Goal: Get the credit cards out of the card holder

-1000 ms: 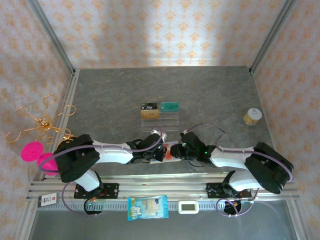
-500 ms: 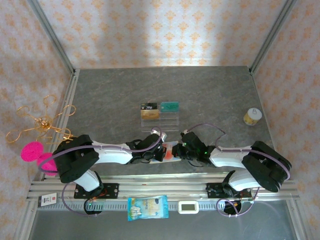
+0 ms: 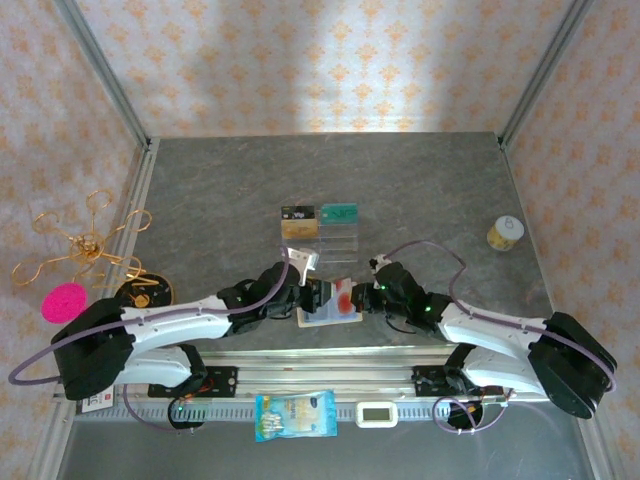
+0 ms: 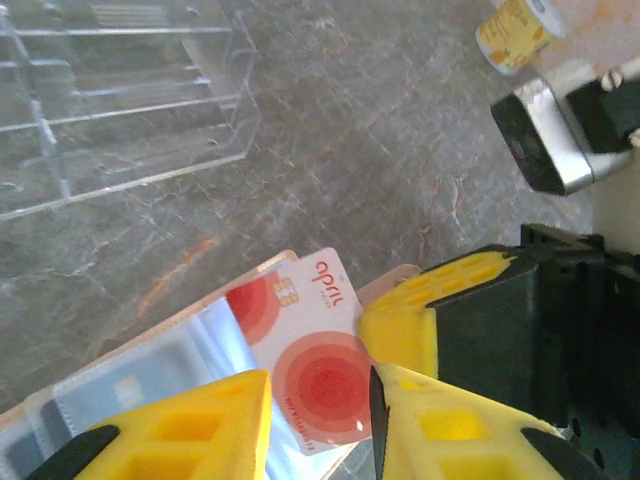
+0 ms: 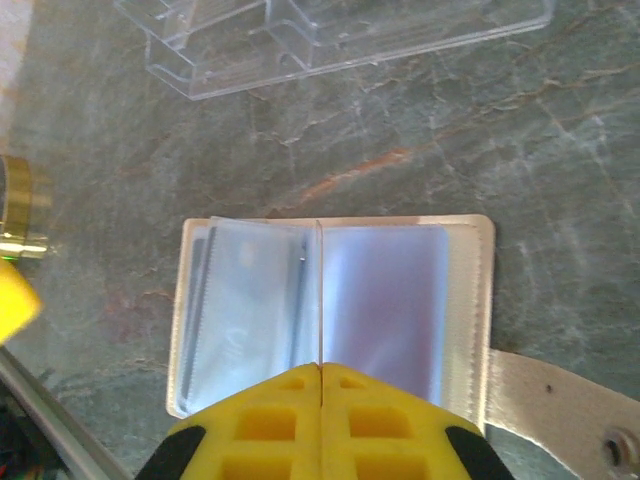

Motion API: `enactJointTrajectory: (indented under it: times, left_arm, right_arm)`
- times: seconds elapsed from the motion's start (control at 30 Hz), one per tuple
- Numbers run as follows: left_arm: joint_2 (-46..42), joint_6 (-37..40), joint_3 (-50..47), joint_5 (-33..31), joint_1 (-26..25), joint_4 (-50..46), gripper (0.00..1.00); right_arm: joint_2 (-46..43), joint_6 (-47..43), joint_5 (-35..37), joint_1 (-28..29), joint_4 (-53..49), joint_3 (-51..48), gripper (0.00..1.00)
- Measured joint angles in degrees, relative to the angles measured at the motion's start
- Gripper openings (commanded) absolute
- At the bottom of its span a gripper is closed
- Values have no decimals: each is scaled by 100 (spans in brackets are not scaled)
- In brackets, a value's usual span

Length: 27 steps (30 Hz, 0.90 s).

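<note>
The tan card holder (image 3: 325,318) lies open near the front edge, its clear blue-grey pockets (image 5: 385,290) facing up and its snap tab (image 5: 555,395) out to one side. A red-and-white credit card (image 4: 310,360) is held up over the pockets, seen in the gap under my open left gripper (image 4: 320,385). My right gripper (image 5: 320,368) is shut on the red-and-white card. A card (image 5: 245,300) sits inside one pocket. A black-gold card (image 3: 299,220) and a teal card (image 3: 338,213) stand in the rack.
The clear acrylic rack (image 3: 322,236) stands just beyond the holder. A small yellow jar (image 3: 505,233) is at the right. A gold wire stand (image 3: 85,242), a pink disc (image 3: 65,300) and a black disc (image 3: 143,292) are at the left. A snack packet (image 3: 295,415) and a timer (image 3: 378,412) lie on the front rail.
My left gripper has opened over the red card. Both arms drew apart and rose, so the open holder and the card now show between them.
</note>
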Motion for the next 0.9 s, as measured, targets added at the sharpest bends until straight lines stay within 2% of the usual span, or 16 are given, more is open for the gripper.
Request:
enactJointTrajectory:
  times: [0.17, 0.33, 0.6, 0.9]
  left_arm:
    - [-33, -70, -345, 114, 105, 125, 32]
    - [-125, -149, -474, 393, 251, 297, 43]
    - [-1078, -219, -1073, 739, 448, 1010, 57]
    - [-1814, -337, -1615, 1200, 667, 1891, 61]
  right_arm:
    - [17, -7, -28, 2, -20, 0, 0]
    - [-264, -212, -96, 2, -151, 13, 0]
    - [-1040, -564, -560, 0, -85, 249, 0]
    - [-1209, -643, -1368, 0, 374, 374, 0]
